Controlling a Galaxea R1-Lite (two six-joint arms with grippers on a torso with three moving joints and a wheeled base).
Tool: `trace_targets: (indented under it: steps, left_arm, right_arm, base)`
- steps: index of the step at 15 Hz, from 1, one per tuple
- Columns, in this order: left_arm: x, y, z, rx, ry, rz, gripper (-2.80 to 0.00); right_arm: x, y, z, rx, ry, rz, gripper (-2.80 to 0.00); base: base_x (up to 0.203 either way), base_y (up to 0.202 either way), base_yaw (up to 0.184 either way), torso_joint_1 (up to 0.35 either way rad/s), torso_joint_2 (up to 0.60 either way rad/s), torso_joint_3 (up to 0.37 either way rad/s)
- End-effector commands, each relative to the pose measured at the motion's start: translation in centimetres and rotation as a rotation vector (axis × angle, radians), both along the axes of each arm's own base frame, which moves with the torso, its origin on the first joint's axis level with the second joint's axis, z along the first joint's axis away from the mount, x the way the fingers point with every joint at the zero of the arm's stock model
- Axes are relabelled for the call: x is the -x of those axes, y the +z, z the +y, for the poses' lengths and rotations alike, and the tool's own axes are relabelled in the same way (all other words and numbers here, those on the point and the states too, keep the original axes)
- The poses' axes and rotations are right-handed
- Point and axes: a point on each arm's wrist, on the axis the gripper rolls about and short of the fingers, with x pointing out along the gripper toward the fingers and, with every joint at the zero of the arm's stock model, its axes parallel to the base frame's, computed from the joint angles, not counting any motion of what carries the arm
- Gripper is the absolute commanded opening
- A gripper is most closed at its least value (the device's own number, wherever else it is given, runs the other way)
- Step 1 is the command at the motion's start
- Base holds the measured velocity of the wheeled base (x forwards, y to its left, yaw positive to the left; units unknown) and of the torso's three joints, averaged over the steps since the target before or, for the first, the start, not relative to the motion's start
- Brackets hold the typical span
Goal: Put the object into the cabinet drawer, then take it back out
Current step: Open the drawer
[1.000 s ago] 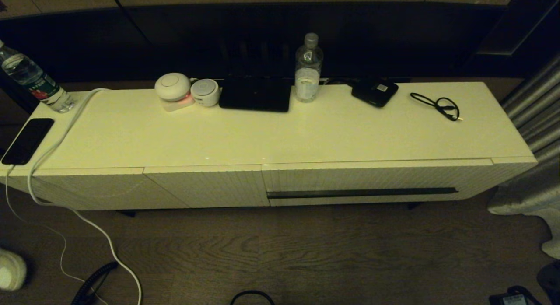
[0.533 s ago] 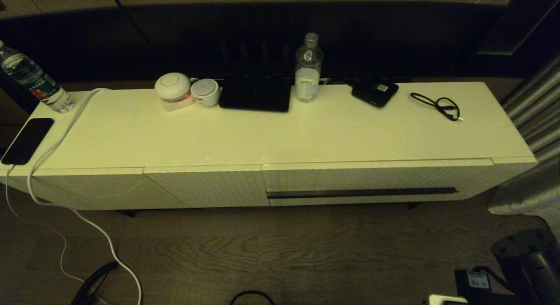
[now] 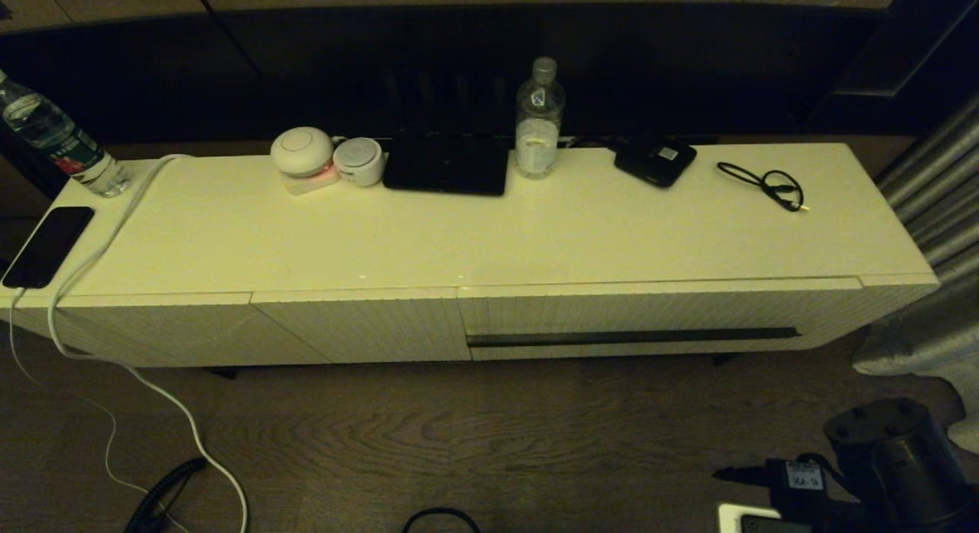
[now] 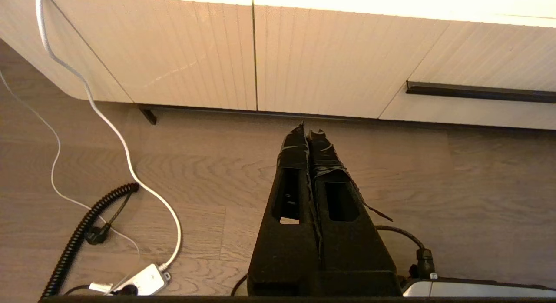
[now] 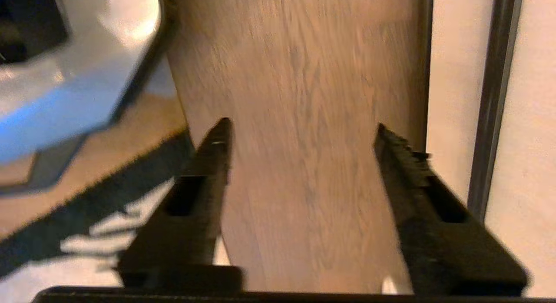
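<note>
Nothing is done yet: drawer [image 3: 635,319] is closed, flat black router-like device sits on the cabinet top by the bottle [image 3: 539,120]. Right gripper [image 5: 299,133] hangs spread over the floor; left gripper [image 4: 309,131] is pressed together.

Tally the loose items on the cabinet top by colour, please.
Black: 4 – phone, flat router-like device, small box, looped cable
White: 3 – two round gadgets, charging cord
Clear: 2 – bottles
Total: 9
</note>
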Motion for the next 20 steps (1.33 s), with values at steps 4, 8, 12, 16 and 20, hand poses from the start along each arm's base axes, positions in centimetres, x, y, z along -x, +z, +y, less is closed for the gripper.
trace_targets:
  steps: [4,8,12,16,20]
  left_arm:
    - [0.0,0.0,0.0,0.001,0.001,0.0,-2.8]
    - [0.0,0.0,0.0,0.001,0.001,-0.002,-2.8]
    - [0.0,0.0,0.0,0.001,0.001,-0.001,-2.8]
    - [0.0,0.0,0.0,0.001,0.001,0.0,-2.8]
    - [0.0,0.0,0.0,0.001,0.001,-0.001,-2.8]
  right_arm:
    - [1.2,1.0,-0.6,0.135,0.02,0.16,0.0]
    - [-1.6,0.8,1.2,0.053,0.07,0.159,0.0]
    - [-3.4,-1.3,2.5,0.012,0.145,0.268,0.0]
    - [-6.7,-1.7,2.5,-0.01,0.092,0.284,0.0]
    - [-8.3,-2.1,1.9,-0.011,0.068,0.276,0.0]
  base:
    - [0.0,0.0,0.0,0.0,0.0,0.0]
    - [0.0,0.0,0.0,0.0,0.0,0.0]
    - [0.0,0.0,0.0,0.0,0.0,0.0]
    - [0.0,0.0,0.0,0.0,0.0,0.0]
    - [0.0,0.0,0.0,0.0,0.0,0.0]
